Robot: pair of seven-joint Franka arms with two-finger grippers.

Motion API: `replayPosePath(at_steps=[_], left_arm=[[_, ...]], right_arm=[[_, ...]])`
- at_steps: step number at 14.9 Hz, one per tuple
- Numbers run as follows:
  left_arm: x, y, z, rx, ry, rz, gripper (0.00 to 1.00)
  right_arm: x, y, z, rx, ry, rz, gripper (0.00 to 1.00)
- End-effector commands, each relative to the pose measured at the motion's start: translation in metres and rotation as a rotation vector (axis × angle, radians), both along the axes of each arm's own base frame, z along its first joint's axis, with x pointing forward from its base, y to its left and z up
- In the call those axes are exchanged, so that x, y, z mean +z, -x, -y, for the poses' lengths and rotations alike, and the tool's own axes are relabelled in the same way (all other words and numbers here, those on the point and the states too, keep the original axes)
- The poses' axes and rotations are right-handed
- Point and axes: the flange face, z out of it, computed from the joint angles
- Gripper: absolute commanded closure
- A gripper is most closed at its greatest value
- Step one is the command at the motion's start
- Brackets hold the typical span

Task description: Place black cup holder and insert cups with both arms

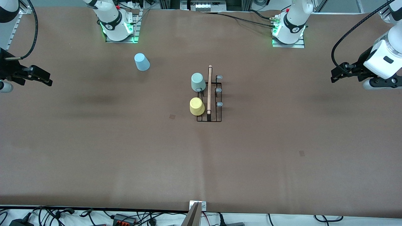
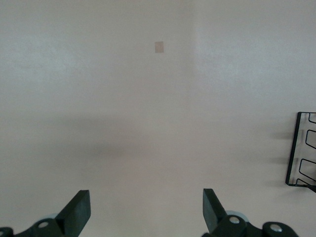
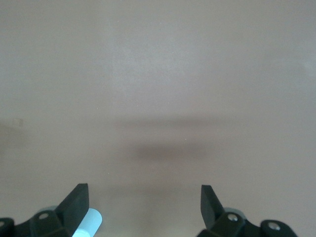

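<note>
On the counter [image 1: 251,157], the black cup holder [image 1: 209,94] stands mid-table with mint cup [image 1: 198,82] and yellow cup [image 1: 197,106] pegged; blue cup [image 1: 142,61], at its ten o'clock, remains; left gripper [image 1: 337,75] and right gripper [image 1: 44,78] wait released over the counter's ends

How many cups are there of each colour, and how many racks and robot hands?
Light blue cup: 1
Mint green cup: 1
Yellow cup: 1
Black cup holder: 1
Grippers, left gripper and right gripper: 2
Total: 6
</note>
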Motion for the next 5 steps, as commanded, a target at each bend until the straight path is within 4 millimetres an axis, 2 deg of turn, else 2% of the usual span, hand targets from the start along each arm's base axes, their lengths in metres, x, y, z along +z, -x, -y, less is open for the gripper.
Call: replayPosePath(at_steps=[1, 5], left_arm=[[0.0049, -0.0026, -0.0027, -0.014, -0.009, -0.006, 0.0], [0.0049, -0.0026, -0.0027, -0.014, -0.009, -0.006, 0.0]], right_arm=[[0.0056, 0.0082, 0.001, -0.008, -0.012, 0.004, 0.0], [0.0043, 0.0081, -0.0005, -0.005, -0.011, 0.002, 0.0]])
